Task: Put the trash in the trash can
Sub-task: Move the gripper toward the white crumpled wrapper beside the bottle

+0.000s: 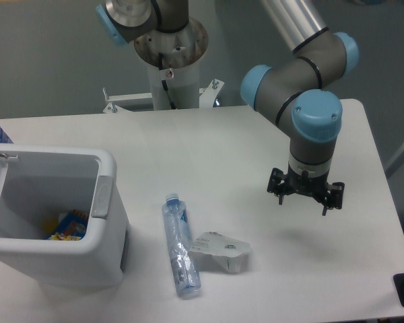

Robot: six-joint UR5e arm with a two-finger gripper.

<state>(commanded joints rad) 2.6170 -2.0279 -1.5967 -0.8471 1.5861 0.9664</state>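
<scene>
**No legible writing**

We can read no text here — the crushed bottle (180, 247) carries a pale blue label, yet its print is too small to make out. The foil lid of the cup (221, 247) shows faint marks only — nothing we can read.

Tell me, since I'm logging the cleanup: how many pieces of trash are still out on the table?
2. The crushed bottle lies just right of the trash can; the crumpled cup touches the bottle's right side. The can holds something colourful, part hidden.
</scene>
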